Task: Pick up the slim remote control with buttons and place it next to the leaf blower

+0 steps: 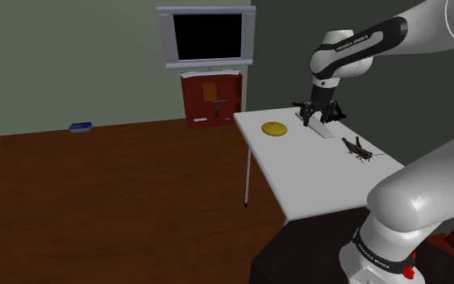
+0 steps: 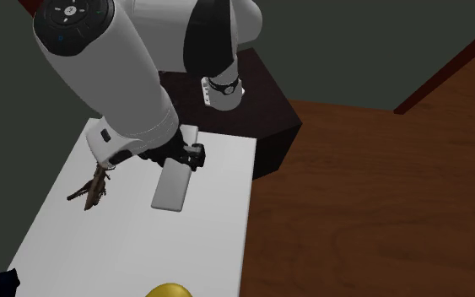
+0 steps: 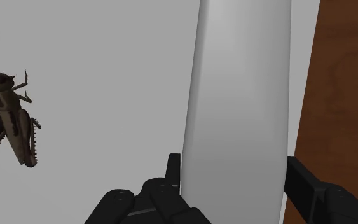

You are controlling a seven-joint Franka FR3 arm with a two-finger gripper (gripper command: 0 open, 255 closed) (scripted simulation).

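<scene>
A slim, plain light-grey remote (image 3: 241,95) lies lengthwise between my two black fingers, which clasp its near end. My gripper (image 3: 234,172) is shut on it. From the second exterior view the remote (image 2: 170,187) sticks out from under the gripper (image 2: 176,156), well above the white table (image 2: 143,253) near its long edge. It does not touch the tabletop. In the shoulder view the gripper (image 1: 318,119) holds the remote (image 1: 324,129) at the table's far end. A small dark object (image 1: 301,107), perhaps the leaf blower, sits just behind the gripper there.
A brown grasshopper figure (image 3: 9,121) lies on the table beside the remote, also seen as the grasshopper (image 1: 356,149) nearer the stand. A yellow round object (image 1: 274,128) rests on the table's far left part. Wooden floor (image 3: 343,76) lies past the table edge.
</scene>
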